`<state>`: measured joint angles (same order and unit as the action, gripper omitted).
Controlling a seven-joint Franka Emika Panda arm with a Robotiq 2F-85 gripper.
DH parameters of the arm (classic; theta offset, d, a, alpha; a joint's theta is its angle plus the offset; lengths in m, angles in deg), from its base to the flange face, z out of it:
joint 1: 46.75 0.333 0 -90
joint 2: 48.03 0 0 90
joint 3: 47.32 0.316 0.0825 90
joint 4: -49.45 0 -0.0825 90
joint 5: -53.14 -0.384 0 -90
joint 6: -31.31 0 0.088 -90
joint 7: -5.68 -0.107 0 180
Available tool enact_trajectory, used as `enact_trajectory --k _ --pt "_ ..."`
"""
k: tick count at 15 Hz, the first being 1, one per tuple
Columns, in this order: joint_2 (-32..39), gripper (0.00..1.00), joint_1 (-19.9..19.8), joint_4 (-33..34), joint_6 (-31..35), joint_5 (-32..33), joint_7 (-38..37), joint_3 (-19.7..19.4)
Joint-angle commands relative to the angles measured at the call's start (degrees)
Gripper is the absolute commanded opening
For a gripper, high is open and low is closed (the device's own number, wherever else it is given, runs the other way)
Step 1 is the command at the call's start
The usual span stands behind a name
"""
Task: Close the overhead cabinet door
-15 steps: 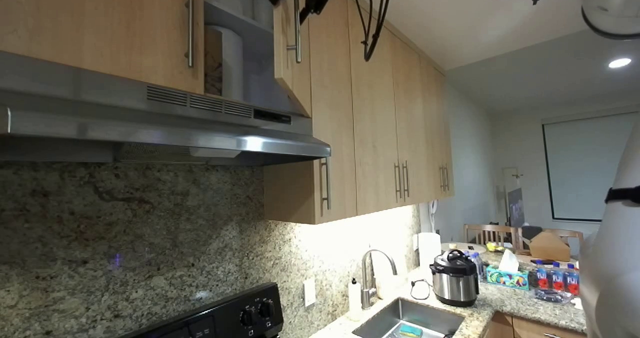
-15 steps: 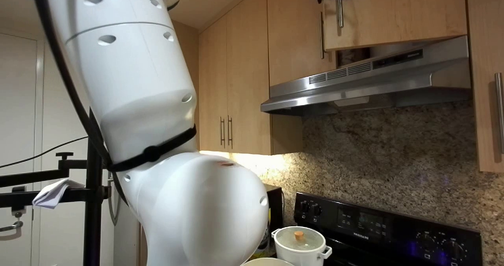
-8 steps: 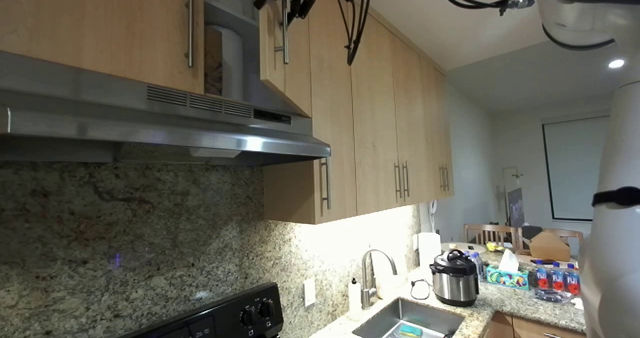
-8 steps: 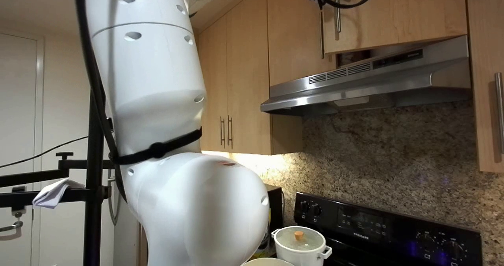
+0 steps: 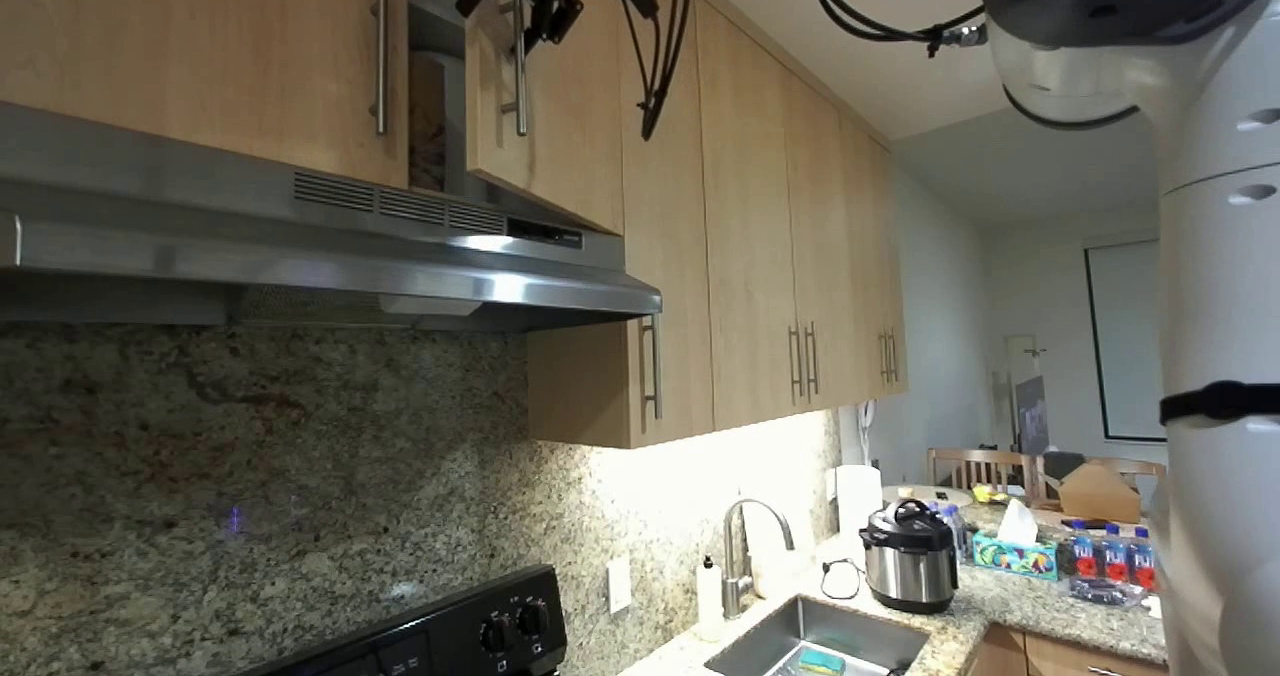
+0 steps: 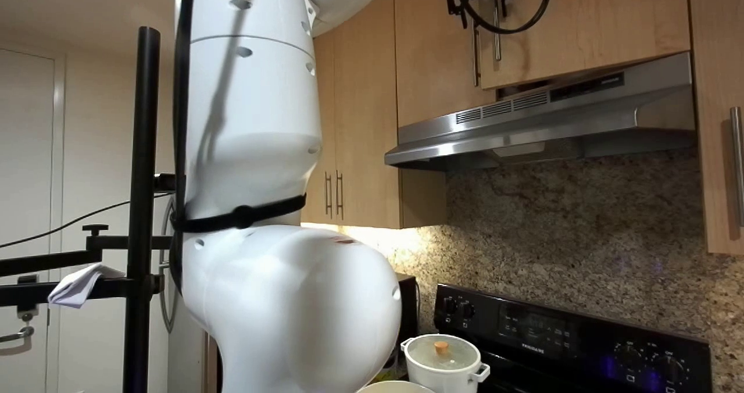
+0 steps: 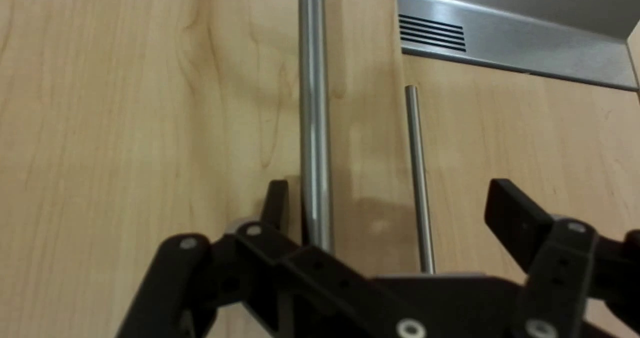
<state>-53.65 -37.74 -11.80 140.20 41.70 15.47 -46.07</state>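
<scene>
The overhead cabinet door (image 5: 570,106) is a light-maple slab standing partly open above the hood. It also shows in an exterior view (image 6: 598,27) and fills the left of the wrist view (image 7: 125,103). Its steel bar handle (image 7: 314,103) runs vertically near the free edge. A narrowed gap at that edge shows part of the cabinet inside (image 5: 428,116). My gripper (image 7: 390,198) is open, with the handle between its fingers, close to the left finger. The right finger is beyond the door's edge. The gripper is at the handle in both exterior views (image 5: 515,16) (image 6: 479,12).
The neighbouring shut door (image 5: 200,56) has its own bar handle (image 7: 420,178). A steel range hood (image 5: 330,246) juts out just below. Longer cabinet doors (image 5: 750,216) stand beside. Black cables (image 5: 665,56) hang from the wrist. A white pot (image 6: 444,361) stands by the stove.
The door has swung further toward its frame and the gap has narrowed. My gripper has moved with it, leftward in an exterior view, and the arm has shifted along. The gripper looks open throughout.
</scene>
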Motion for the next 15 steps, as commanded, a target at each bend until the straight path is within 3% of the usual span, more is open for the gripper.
enact_trajectory --k 1,8,15 --pt "3.42 1.0 1.43 4.21 -1.43 -3.14 3.82 0.48" --pt "1.16 1.0 0.44 3.7 3.06 -1.32 4.77 -0.65" --pt "-6.14 1.0 -1.06 -1.26 9.33 1.98 2.23 -3.18"
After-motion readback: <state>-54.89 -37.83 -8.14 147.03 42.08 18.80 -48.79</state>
